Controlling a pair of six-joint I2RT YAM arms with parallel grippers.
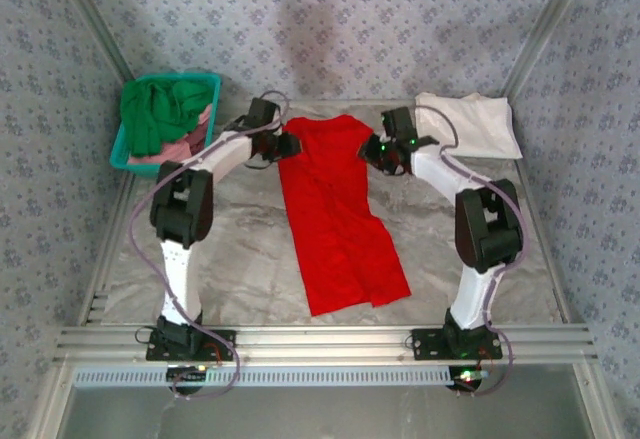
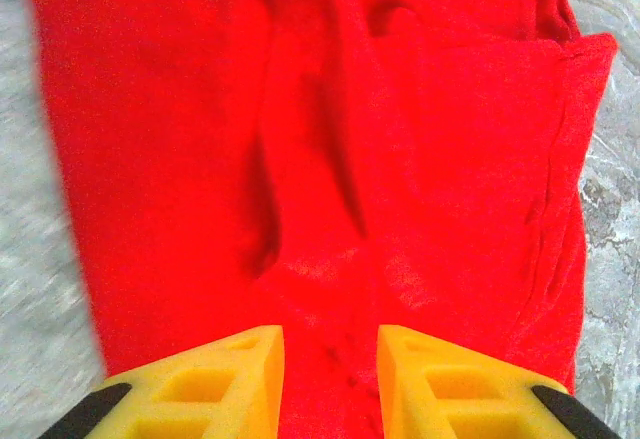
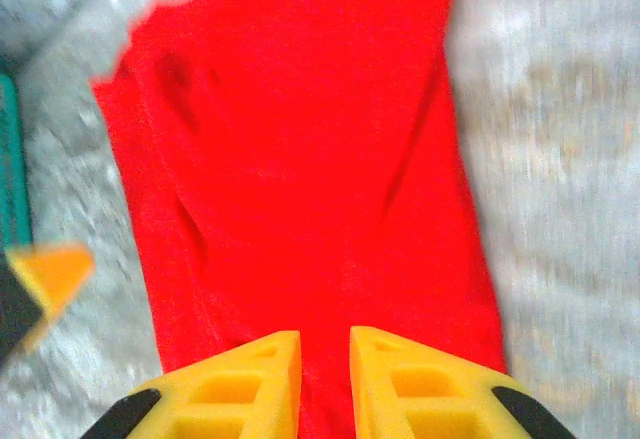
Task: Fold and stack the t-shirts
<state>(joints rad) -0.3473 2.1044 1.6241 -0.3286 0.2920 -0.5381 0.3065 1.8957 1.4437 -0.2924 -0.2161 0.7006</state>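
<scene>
Two grippers are hovering at the far end of the red shirt (image 1: 340,214), which is lying lengthwise on the table (image 1: 230,249). The left gripper (image 1: 288,145) is standing at its left edge and the right gripper (image 1: 378,151) at its right edge. Both are standing slightly parted, with no cloth seen clamped. A white shirt (image 1: 480,124) is lying right of the red shirt's far end, and a basket (image 1: 125,149) is sitting off to its left. Risk: the red shirt is lying creased and skewed, so a pinch catching one layer, or one side only, is risking a twisted, bunched fold.
</scene>
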